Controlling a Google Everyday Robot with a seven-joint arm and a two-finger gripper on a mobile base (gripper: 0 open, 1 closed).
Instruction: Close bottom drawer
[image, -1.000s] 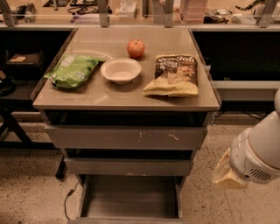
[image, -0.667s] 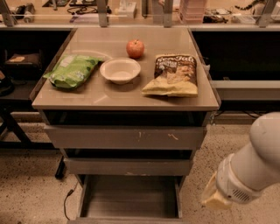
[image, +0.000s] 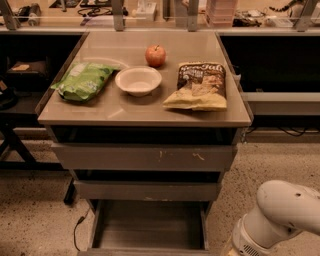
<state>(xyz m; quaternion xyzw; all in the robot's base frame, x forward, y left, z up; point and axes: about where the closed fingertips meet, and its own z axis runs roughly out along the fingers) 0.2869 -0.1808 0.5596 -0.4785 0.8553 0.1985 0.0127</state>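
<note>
The bottom drawer (image: 147, 227) is pulled out at the foot of the grey-brown cabinet; its shallow rectangular tray is open to view and looks empty, and its front runs off the lower edge. Above it sit the mid-width drawer front (image: 146, 190) and the widest drawer front (image: 145, 157) with pale scratch marks. Only my white arm (image: 280, 212) shows, low at the right of the open drawer. My gripper is out of view below the frame.
On the cabinet top (image: 130, 112) lie a green bag (image: 82, 80), a white bowl (image: 138, 80), a red apple (image: 155, 55) and a chip bag (image: 199, 86). Dark shelving stands on both sides. Speckled floor (image: 35, 215) and a black cable (image: 77, 230) lie left of the drawer.
My arm has dropped lower and moved left toward the open bottom drawer. The yellowish gripper end seen earlier has gone below the frame. The drawers and tabletop items have not moved.
</note>
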